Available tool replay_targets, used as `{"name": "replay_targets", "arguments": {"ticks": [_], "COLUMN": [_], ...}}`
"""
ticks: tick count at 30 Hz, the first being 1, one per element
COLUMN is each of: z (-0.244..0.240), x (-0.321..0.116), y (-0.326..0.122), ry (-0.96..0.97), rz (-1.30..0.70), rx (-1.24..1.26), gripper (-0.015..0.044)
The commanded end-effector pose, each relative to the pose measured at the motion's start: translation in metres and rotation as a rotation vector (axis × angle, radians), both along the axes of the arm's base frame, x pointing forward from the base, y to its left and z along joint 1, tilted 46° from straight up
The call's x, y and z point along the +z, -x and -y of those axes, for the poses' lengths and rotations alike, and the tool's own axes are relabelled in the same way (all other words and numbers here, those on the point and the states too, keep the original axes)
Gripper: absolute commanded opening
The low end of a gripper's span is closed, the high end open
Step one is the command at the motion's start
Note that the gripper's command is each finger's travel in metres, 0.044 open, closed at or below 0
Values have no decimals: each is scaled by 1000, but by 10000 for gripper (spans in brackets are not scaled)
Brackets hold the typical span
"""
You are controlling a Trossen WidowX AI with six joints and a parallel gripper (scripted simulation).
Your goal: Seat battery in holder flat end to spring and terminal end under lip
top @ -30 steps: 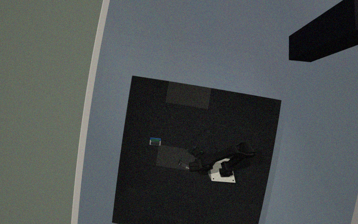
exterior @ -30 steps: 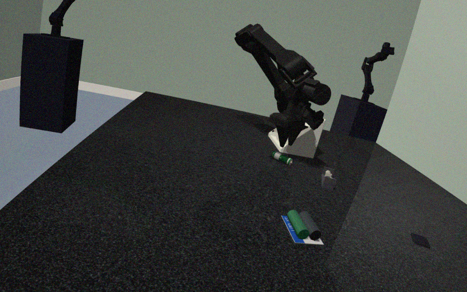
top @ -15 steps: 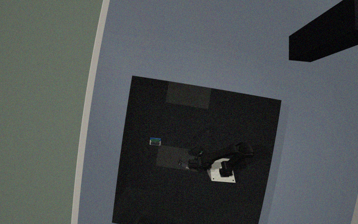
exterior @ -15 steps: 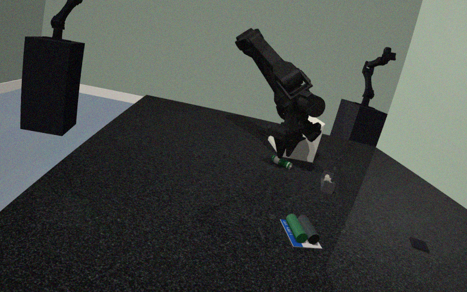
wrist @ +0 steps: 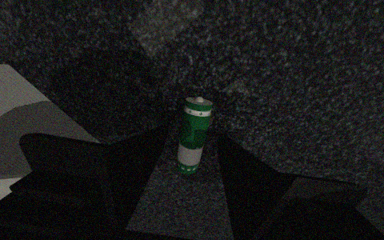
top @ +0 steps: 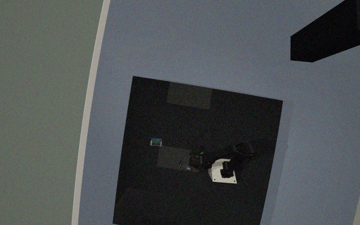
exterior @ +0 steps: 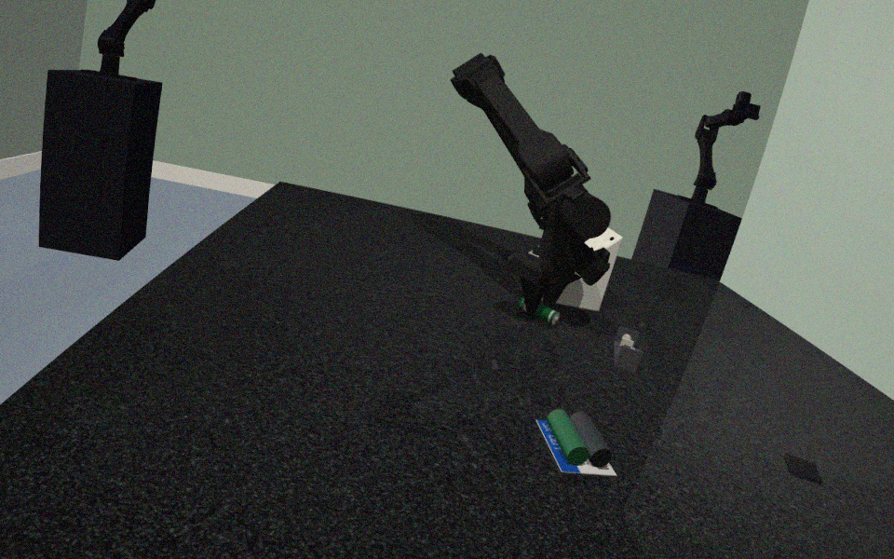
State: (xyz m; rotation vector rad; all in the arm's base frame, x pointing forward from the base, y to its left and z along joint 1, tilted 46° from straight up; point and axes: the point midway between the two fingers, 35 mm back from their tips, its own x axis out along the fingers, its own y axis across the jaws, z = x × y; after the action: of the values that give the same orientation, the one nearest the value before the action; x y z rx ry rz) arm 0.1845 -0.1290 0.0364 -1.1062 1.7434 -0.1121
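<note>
The green battery [top: 201, 152] [exterior: 548, 315] [wrist: 195, 128] with white bands lies on its side on the dark table. In the wrist view its terminal end points up the picture, away from the gripper. My gripper [exterior: 538, 305] [wrist: 193, 133] is open and low at the table, its fingertips on either side of the battery, with dark gaps visible beside it. Whether a finger touches it I cannot tell. The small grey holder [top: 185, 165] [exterior: 628, 355] stands apart from the battery, towards the camera in the exterior view. Its inside is too small to make out. It is not in the wrist view.
A white angular block [top: 216, 179] [exterior: 581, 297] [wrist: 7, 86] stands close beside the gripper at the arm's base. A blue and white card [exterior: 562, 465] bears a green cylinder [exterior: 565, 437] and a dark cylinder [exterior: 590, 439]. Two other arms stand on black pedestals [exterior: 92, 166] [exterior: 694, 236] beyond the table.
</note>
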Motion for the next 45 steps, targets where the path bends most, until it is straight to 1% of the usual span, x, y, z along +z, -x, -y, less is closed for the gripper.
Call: {"name": "replay_targets", "arguments": {"ticks": [1, 5, 10, 14, 22, 26, 36, 45], "z": [2, 2, 2, -1, -34, -36, -59, -85], "x": [-2, -2, -2, 1, 32, 33, 24, 6], "y": [1, 1, 1, 1, -2, -5, -51, -89], "ry": [5, 5, 5, 3, 2, 3, 17, 34], "rz": [-7, -7, -7, -7, -7, 11, 282, 532], "rx": [4, 4, 4, 4, 4, -13, -274, -517], "gripper": [205, 100, 69, 69, 69, 69, 69, 69]}}
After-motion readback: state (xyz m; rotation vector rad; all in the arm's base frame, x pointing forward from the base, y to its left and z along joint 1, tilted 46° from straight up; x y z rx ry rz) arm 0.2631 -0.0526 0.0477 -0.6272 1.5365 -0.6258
